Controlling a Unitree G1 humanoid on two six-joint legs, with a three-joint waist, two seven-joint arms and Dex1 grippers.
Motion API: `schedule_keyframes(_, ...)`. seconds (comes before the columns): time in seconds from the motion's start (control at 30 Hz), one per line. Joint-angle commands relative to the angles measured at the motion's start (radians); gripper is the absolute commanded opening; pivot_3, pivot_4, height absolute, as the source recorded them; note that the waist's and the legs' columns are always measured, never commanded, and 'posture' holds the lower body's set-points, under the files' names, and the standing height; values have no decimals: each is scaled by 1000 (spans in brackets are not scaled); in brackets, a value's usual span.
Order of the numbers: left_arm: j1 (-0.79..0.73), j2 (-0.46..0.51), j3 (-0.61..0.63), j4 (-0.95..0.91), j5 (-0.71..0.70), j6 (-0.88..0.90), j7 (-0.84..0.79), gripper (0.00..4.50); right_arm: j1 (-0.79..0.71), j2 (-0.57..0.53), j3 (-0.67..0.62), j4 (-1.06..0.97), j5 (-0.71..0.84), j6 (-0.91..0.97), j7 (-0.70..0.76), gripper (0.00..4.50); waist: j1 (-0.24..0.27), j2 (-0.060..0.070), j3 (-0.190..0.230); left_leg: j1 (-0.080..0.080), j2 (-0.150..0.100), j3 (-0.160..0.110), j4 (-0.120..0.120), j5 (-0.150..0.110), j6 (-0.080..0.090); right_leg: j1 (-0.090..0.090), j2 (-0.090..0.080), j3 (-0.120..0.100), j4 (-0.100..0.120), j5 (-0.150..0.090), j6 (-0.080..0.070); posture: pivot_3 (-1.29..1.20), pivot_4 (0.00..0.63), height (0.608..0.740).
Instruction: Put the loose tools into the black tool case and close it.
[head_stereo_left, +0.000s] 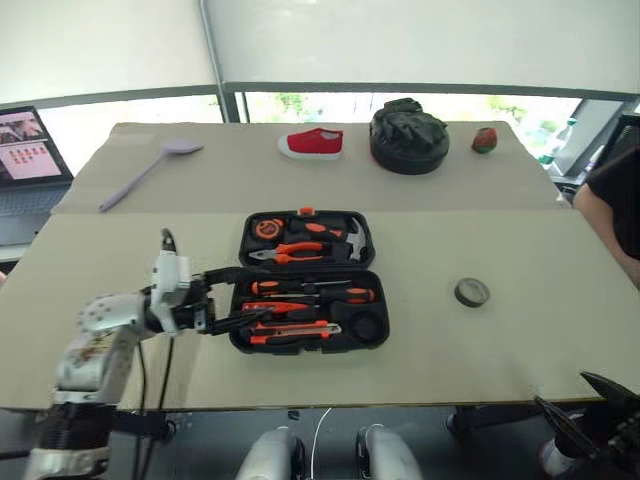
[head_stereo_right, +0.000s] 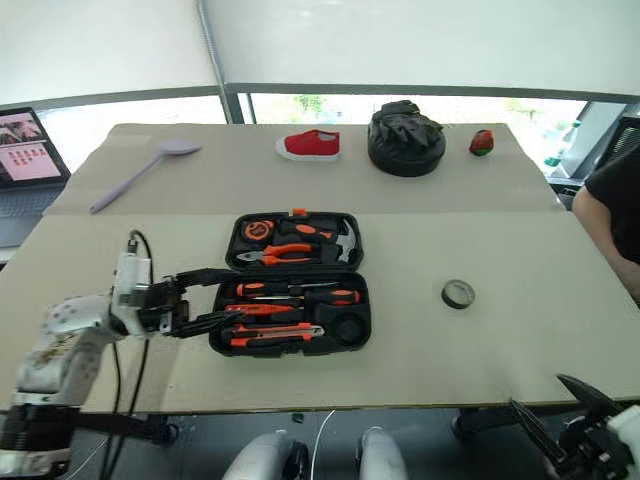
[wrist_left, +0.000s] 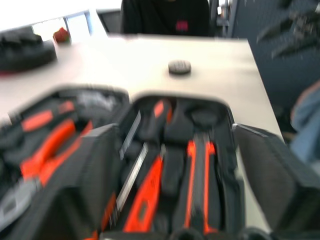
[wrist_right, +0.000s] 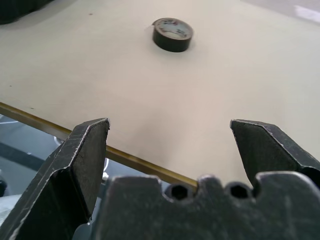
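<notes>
The black tool case (head_stereo_left: 241, 262) lies open in the middle of the table. Its near half holds black-and-orange screwdrivers (head_stereo_left: 318, 292), an orange-red one (head_stereo_left: 283, 308) and the utility knife (head_stereo_left: 292, 331). My left gripper (head_stereo_left: 234, 298) is open at the case's left edge, its fingers (wrist_left: 95, 165) spread over the near half with nothing between them. The small grey tape roll (head_stereo_left: 472, 292) lies flat on the table, right of the case. Off the table's front right corner, my right gripper (head_stereo_right: 560, 410) is open and empty, and the tape roll (wrist_right: 172, 34) lies ahead of it.
The case's far half holds pliers (head_stereo_left: 290, 253), a hammer and a tape measure. At the back lie a lilac spoon (head_stereo_left: 148, 172), a red shoe (head_stereo_left: 312, 144), a round black bag (head_stereo_left: 408, 136) and a small red object (head_stereo_left: 485, 140). A laptop (head_stereo_left: 28, 150) stands left; a person (head_stereo_left: 615, 200) sits right.
</notes>
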Motion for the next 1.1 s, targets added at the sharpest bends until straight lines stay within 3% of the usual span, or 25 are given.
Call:
schedule_keyframes(0.03,-21,-4,12,3,-20,-13,-18,4449,-59,-53,11,-46,-25,8,-40,4500,1,-1,0,0,0,0,0,0,0,0,0,0,0,0,0,0,150,740)
schedule_keyframes(0.17,-47,-31,-6,-72,-84,55,-12,4449,-178,-221,65,-78,-63,168,-63,4500,5,-1,1,-1,-1,1,1,0,0,-1,-1,-1,0,4,4,0,150,740)
schedule_keyframes(0.23,-58,-51,-21,-109,-94,74,9,4449,-284,-362,118,-59,-67,306,-44,4500,7,-1,1,-2,-2,1,0,0,0,-2,-1,-1,0,8,-3,0,150,740)
schedule_keyframes(0.3,-71,-80,-45,-148,-92,81,40,4449,-419,-504,216,-3,-90,396,8,4500,7,-1,1,-3,-2,2,0,0,0,-2,-1,-1,0,8,-3,0,150,740)
schedule_keyframes(0.4,-73,-110,-75,-193,-84,100,75,4449,-603,-615,372,102,-117,492,73,4500,7,-3,2,-3,-2,2,1,0,0,-2,0,-2,0,8,-3,0,150,740)
schedule_keyframes(0.53,-59,-111,-83,-218,-87,109,85,4449,-726,-642,522,212,-181,489,144,4500,19,-5,4,-5,-1,0,0,0,1,-2,3,-4,0,8,-4,0,150,740)
schedule_keyframes(0.67,-47,-108,-88,-228,-83,101,77,4449,-876,-601,652,342,-271,456,148,4500,13,-5,4,-6,-4,2,1,-1,3,-3,2,-4,-1,9,-2,0,150,740)
schedule_keyframes(0.77,-41,-104,-84,-240,-87,107,83,4500,-950,-563,718,420,-326,362,169,3731,7,-6,5,-6,-5,4,4,-2,5,-3,0,-4,-1,10,0,0,150,740)
schedule_keyframes(0.93,-17,-96,-68,-254,-90,111,95,4500,-1012,-537,764,459,-391,317,166,2033,6,-6,5,-5,-4,5,4,-2,4,-2,0,-4,0,10,0,0,150,740)
schedule_keyframes(1.1,14,-89,-60,-273,-91,105,104,4500,-993,-580,735,402,-420,361,156,2033,9,-6,5,-5,-3,5,4,-2,4,-3,-1,-3,0,10,0,0,150,740)
